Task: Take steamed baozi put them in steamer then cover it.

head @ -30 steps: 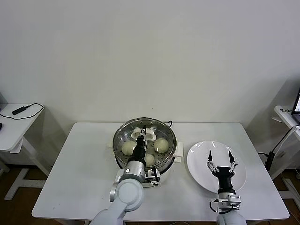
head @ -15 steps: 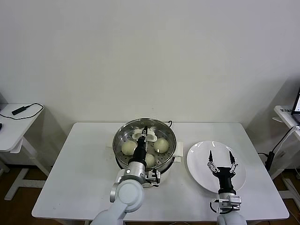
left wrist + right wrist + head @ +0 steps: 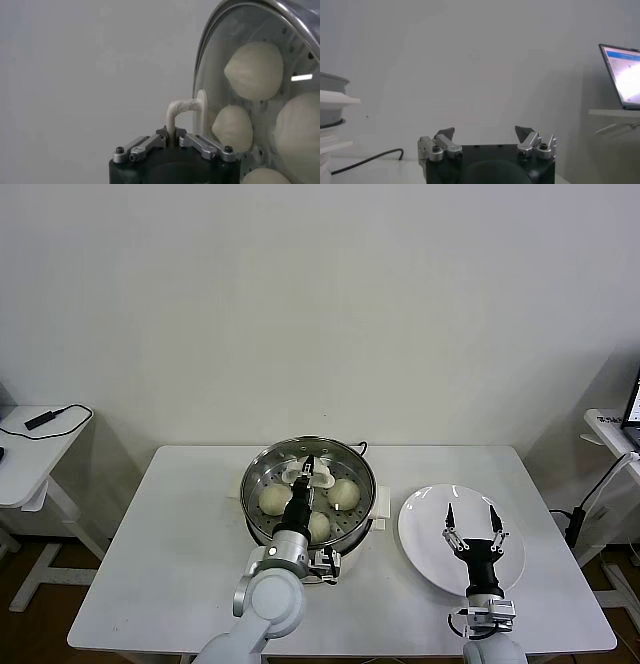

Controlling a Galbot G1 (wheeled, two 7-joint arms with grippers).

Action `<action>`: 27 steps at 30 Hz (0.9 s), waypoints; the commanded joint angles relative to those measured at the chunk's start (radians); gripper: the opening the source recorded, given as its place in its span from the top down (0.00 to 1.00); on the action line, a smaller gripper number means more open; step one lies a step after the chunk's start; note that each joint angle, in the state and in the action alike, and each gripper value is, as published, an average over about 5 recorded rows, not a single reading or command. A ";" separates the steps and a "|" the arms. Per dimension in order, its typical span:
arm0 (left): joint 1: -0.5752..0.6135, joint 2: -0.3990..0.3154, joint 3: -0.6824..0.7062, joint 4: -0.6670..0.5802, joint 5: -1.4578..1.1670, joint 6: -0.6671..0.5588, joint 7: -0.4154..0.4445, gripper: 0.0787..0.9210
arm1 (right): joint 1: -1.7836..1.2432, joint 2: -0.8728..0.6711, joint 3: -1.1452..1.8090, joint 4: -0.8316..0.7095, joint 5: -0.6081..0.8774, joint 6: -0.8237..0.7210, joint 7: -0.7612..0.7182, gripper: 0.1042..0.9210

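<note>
The left gripper (image 3: 309, 471) pinches the glass lid's white handle (image 3: 181, 109), directly above the steamer (image 3: 262, 472) (baozi (image 3: 343, 493) inside). The right gripper (image 3: 471, 515), fingers spread, hovers over the plate (image 3: 425, 529).

No legible text anywhere; laptop screen (image 3: 626, 75) showed lines, prob. text, too small to read.

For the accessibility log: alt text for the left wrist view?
The left gripper is shut on the white loop handle of a clear glass lid, held over the shiny steel steamer; four cream-white domed baozi show through the glass.
</note>
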 commanded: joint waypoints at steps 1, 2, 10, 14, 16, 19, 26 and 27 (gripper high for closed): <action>0.009 0.000 -0.003 -0.010 0.001 -0.004 0.005 0.85 | 0.000 0.000 0.001 0.002 0.001 0.000 0.001 0.12; 0.011 0.001 -0.004 -0.014 0.001 -0.004 0.005 0.83 | 0.000 0.000 0.001 0.002 0.001 0.000 0.000 0.12; 0.047 0.020 -0.019 -0.092 -0.020 -0.006 0.011 0.57 | 0.002 0.001 -0.003 0.001 -0.001 -0.001 -0.001 0.12; 0.076 0.041 -0.022 -0.162 -0.047 -0.006 0.020 0.43 | 0.005 0.001 -0.005 0.002 -0.002 -0.003 0.000 0.12; 0.094 0.054 -0.024 -0.201 -0.059 -0.006 0.029 0.37 | 0.008 0.000 -0.007 0.002 -0.002 -0.004 0.000 0.12; 0.120 0.073 -0.030 -0.258 -0.071 -0.009 0.047 0.27 | 0.012 -0.003 -0.012 0.001 -0.003 -0.007 0.000 0.12; 0.178 0.122 -0.076 -0.372 -0.155 -0.013 0.063 0.12 | 0.020 -0.004 -0.012 0.006 -0.004 -0.010 0.002 0.12; 0.183 0.129 -0.091 -0.390 -0.188 -0.013 0.059 0.12 | 0.019 -0.004 -0.011 0.006 -0.004 -0.010 0.001 0.12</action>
